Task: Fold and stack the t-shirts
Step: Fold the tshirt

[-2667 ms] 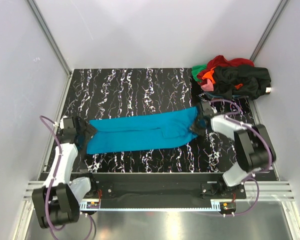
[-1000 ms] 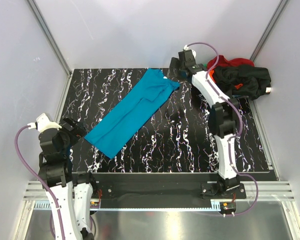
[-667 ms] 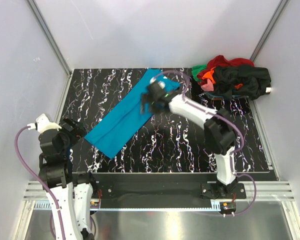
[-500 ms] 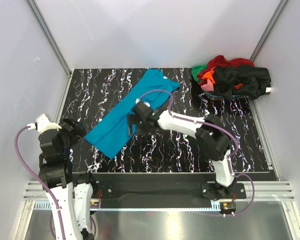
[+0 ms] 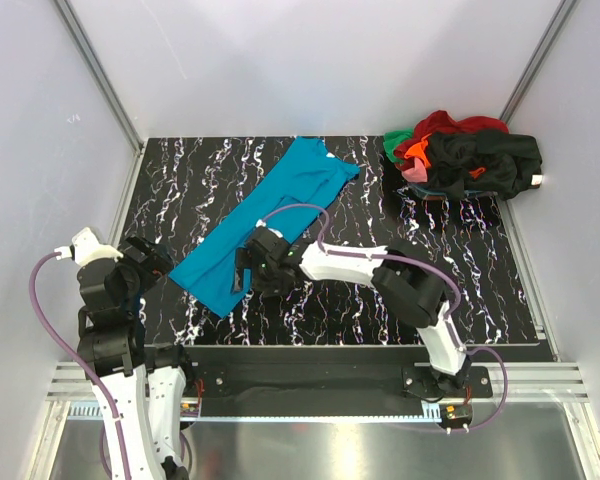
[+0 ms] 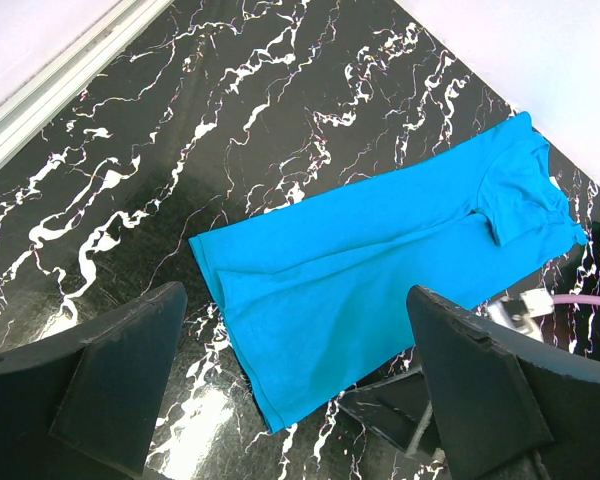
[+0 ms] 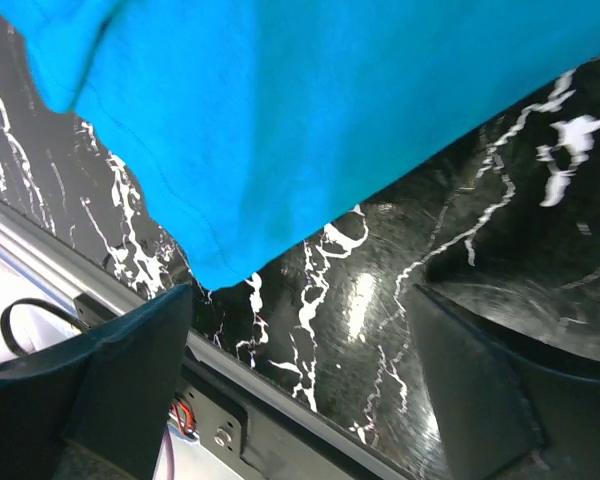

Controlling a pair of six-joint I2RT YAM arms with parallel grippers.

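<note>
Teal-blue t-shirt (image 5: 270, 222): folded into a long strip, lying flat and slantwise on the table (image 5: 340, 300), collar end toward the far edge, hem end near-left.
Change in the shirt: 2.7 seconds back it was stretched crosswise between both grippers; for the last second it has kept this same slant.
Other t-shirts (image 5: 467, 158): a crumpled pile of black, red, orange, green and pink in the far right corner, well apart from the teal one, unchanged.
Right gripper (image 5: 242, 270): fingers spread wide, nothing between them, low over the near edge of the strip close to the hem corner; whether it touches the cloth I cannot tell.
Change in the right arm: a second ago it reached to the far edge beside the collar; it has since swept back along the strip to the hem end.
Left gripper (image 5: 148, 262): fingers spread wide, holding nothing, raised at the middle of the table's left edge, just beside the hem.
Change in the left arm: none over the last second.
</note>
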